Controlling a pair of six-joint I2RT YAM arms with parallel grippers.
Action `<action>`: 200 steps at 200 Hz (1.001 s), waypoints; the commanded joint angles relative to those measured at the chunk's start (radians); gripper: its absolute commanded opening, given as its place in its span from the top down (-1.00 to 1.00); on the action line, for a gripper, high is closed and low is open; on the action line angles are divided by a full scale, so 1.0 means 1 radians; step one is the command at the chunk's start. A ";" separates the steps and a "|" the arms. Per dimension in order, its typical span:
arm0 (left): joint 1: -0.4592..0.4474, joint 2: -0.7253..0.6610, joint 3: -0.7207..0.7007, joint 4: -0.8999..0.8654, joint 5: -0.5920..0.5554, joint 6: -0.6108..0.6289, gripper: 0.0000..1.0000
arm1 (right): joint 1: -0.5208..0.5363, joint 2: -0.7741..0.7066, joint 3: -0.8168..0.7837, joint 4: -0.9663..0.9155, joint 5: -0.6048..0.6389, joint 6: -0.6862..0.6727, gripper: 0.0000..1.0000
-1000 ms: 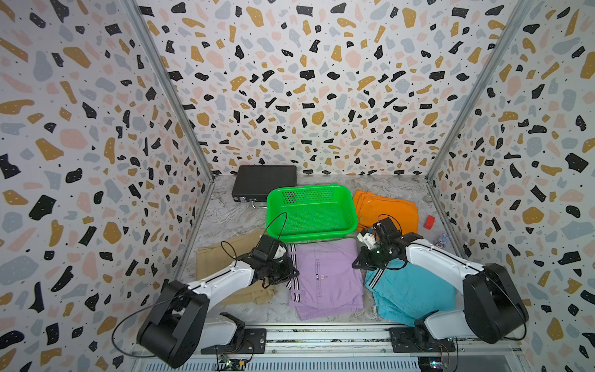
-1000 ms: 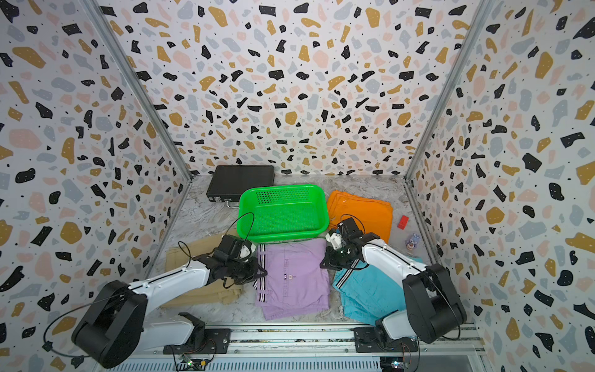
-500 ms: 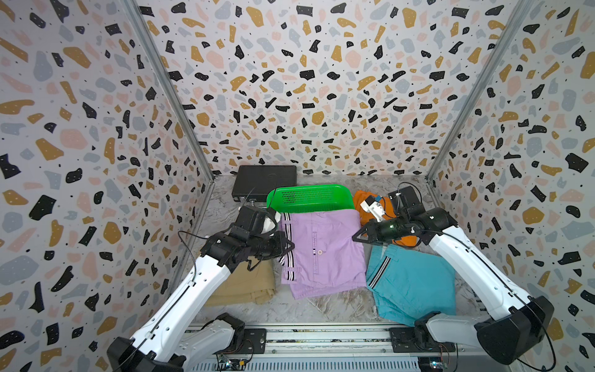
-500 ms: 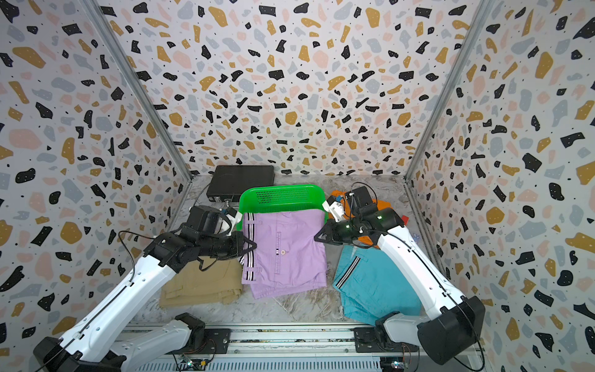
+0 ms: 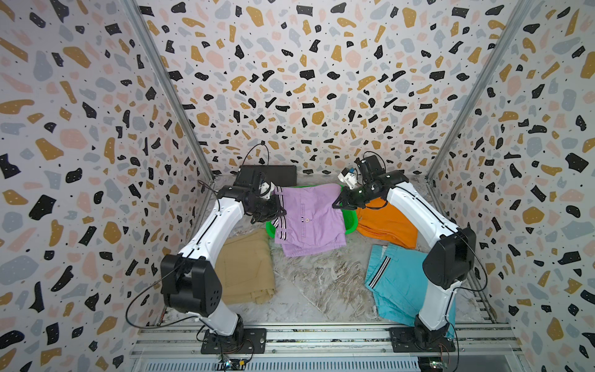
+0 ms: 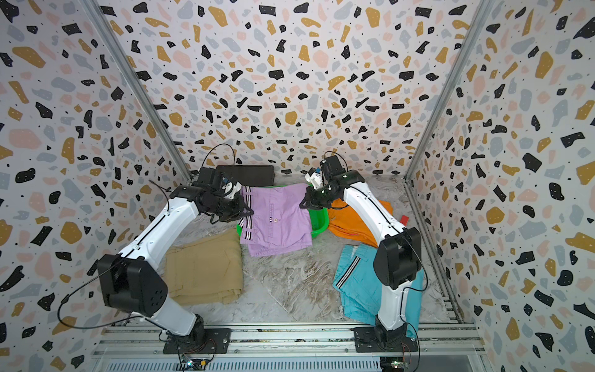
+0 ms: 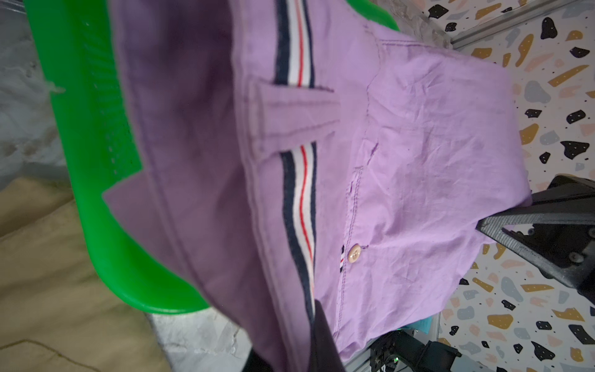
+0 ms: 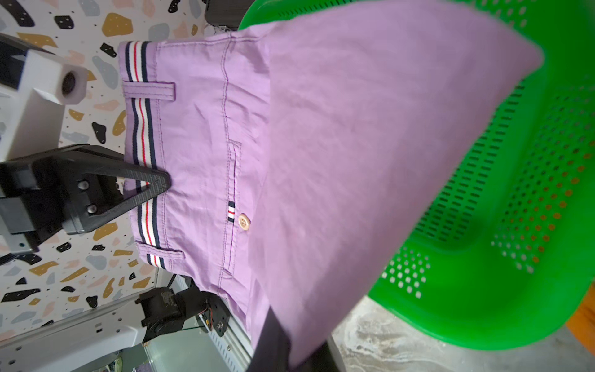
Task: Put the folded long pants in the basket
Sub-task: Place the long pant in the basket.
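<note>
The lilac pants (image 5: pixel 307 219) hang draped over the green basket (image 5: pixel 350 220).

The lilac pants (image 5: pixel 309 219) carry a trim (image 8: pixel 143 128) striped navy, white and red, a tiny tab in the same stripes, and a beige button (image 8: pixel 243 222). The tan pants (image 5: pixel 244 267) and orange pants (image 5: pixel 386 224) are plain. The turquoise pants (image 5: pixel 399 283) have a black-and-white striped band (image 5: pixel 378 272). The basket (image 8: pixel 515 193) is bright green, patterned with rows of small holes. The case (image 5: pixel 280 175) is black. The bench (image 5: pixel 322 283) is grey-white with marble veining. The walls (image 5: pixel 306 80) are pale terrazzo flecked black, ochre, pink and grey. The arms (image 5: pixel 212 232) are white with black joints.
</note>
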 commanded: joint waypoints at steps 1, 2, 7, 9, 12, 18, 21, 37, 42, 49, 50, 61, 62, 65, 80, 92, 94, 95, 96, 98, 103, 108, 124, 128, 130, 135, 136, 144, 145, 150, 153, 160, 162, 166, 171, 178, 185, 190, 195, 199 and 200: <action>-0.001 0.059 0.098 0.005 0.076 0.043 1.00 | -0.005 0.032 0.102 0.002 0.045 -0.033 1.00; -0.001 0.063 0.103 0.007 0.077 0.042 1.00 | -0.005 0.036 0.105 0.001 0.048 -0.033 1.00; -0.001 0.083 0.122 0.006 0.078 0.043 1.00 | -0.007 0.050 0.120 0.000 0.059 -0.035 1.00; -0.001 0.090 0.131 0.007 0.079 0.043 1.00 | -0.008 0.058 0.126 -0.002 0.062 -0.036 1.00; -0.001 0.100 0.142 0.008 0.079 0.044 1.00 | -0.010 0.068 0.132 -0.003 0.064 -0.037 1.00; -0.001 0.120 0.164 0.007 0.080 0.044 1.00 | -0.014 0.087 0.153 -0.005 0.065 -0.037 1.00; -0.001 0.131 0.175 0.006 0.080 0.043 1.00 | -0.015 0.096 0.162 -0.007 0.065 -0.039 1.00; 0.000 0.181 0.229 0.006 0.084 0.048 1.00 | -0.026 0.139 0.210 -0.020 0.072 -0.041 1.00; 0.000 0.195 0.245 0.007 0.084 0.049 1.00 | -0.031 0.147 0.222 -0.023 0.075 -0.041 1.00; 0.000 0.219 0.266 0.007 0.085 0.049 1.00 | -0.036 0.157 0.239 -0.025 0.080 -0.041 1.00; 0.000 0.222 0.270 0.007 0.086 0.049 1.00 | -0.037 0.158 0.242 -0.025 0.081 -0.041 1.00; 0.000 0.255 0.301 0.007 0.102 0.045 1.00 | -0.046 0.164 0.256 -0.026 0.091 -0.043 1.00; 0.000 0.258 0.304 0.007 0.103 0.044 1.00 | -0.046 0.164 0.258 -0.025 0.092 -0.042 1.00; 0.001 0.267 0.312 0.007 0.108 0.044 1.00 | -0.048 0.166 0.261 -0.025 0.096 -0.043 1.00; 0.000 0.307 0.343 0.007 0.119 0.041 1.00 | -0.060 0.177 0.267 -0.026 0.107 -0.047 1.00; 0.000 0.329 0.354 0.013 0.115 0.047 1.00 | -0.065 0.193 0.266 -0.026 0.118 -0.052 1.00; 0.000 0.332 0.355 0.015 0.111 0.049 1.00 | -0.065 0.197 0.264 -0.026 0.120 -0.054 1.00; 0.000 0.334 0.355 0.015 0.110 0.050 1.00 | -0.066 0.199 0.264 -0.025 0.122 -0.054 1.00; 0.000 0.335 0.355 0.015 0.110 0.049 1.00 | -0.066 0.200 0.263 -0.025 0.123 -0.055 1.00; 0.000 0.339 0.356 0.017 0.109 0.053 1.00 | -0.066 0.203 0.262 -0.025 0.126 -0.057 1.00; 0.003 0.347 0.355 0.018 0.104 0.056 1.00 | -0.068 0.213 0.259 -0.025 0.132 -0.061 1.00; 0.003 0.357 0.353 0.022 0.102 0.058 1.00 | -0.067 0.224 0.255 -0.023 0.137 -0.063 1.00; 0.008 0.390 0.352 0.032 0.100 0.067 1.00 | -0.067 0.261 0.251 -0.019 0.138 -0.067 1.00; 0.008 0.400 0.353 0.033 0.099 0.068 1.00 | -0.067 0.267 0.247 -0.019 0.140 -0.067 1.00; 0.008 0.406 0.352 0.035 0.099 0.069 1.00 | -0.067 0.269 0.245 -0.016 0.140 -0.067 1.00; 0.010 0.419 0.353 0.036 0.098 0.072 1.00 | -0.067 0.275 0.237 -0.012 0.143 -0.065 1.00; 0.010 0.422 0.353 0.037 0.099 0.073 1.00 | -0.067 0.276 0.236 -0.010 0.143 -0.064 1.00; 0.009 0.443 0.358 0.037 0.098 0.078 1.00 | -0.067 0.278 0.214 0.006 0.146 -0.061 1.00; 0.010 0.445 0.359 0.037 0.098 0.078 1.00 | -0.067 0.278 0.210 0.008 0.146 -0.061 1.00; 0.011 0.457 0.358 0.036 0.097 0.080 1.00 | -0.067 0.277 0.193 0.021 0.148 -0.058 1.00; 0.011 0.464 0.358 0.037 0.098 0.080 1.00 | -0.067 0.276 0.184 0.028 0.151 -0.056 1.00; 0.012 0.476 0.358 0.038 0.096 0.084 1.00 | -0.067 0.276 0.163 0.044 0.157 -0.056 1.00; 0.013 0.479 0.357 0.038 0.096 0.085 1.00 | -0.067 0.277 0.157 0.047 0.159 -0.056 1.00; 0.013 0.484 0.354 0.041 0.092 0.087 1.00 | -0.067 0.278 0.148 0.053 0.163 -0.055 1.00; 0.013 0.489 0.350 0.045 0.085 0.087 1.00 | -0.067 0.280 0.141 0.057 0.169 -0.057 1.00; 0.013 0.494 0.342 0.057 0.078 0.087 1.00 | -0.067 0.288 0.133 0.060 0.179 -0.061 1.00; 0.013 0.501 0.333 0.070 0.074 0.087 1.00 | -0.068 0.298 0.125 0.063 0.187 -0.063 1.00; 0.013 0.507 0.329 0.080 0.073 0.088 1.00 | -0.068 0.304 0.123 0.066 0.191 -0.063 1.00; 0.013 0.516 0.327 0.087 0.070 0.090 1.00 | -0.067 0.311 0.119 0.067 0.193 -0.064 1.00; 0.013 0.522 0.326 0.090 0.066 0.090 1.00 | -0.067 0.318 0.118 0.070 0.195 -0.063 1.00; 0.013 0.524 0.326 0.090 0.066 0.090 1.00 | -0.068 0.319 0.117 0.071 0.194 -0.063 1.00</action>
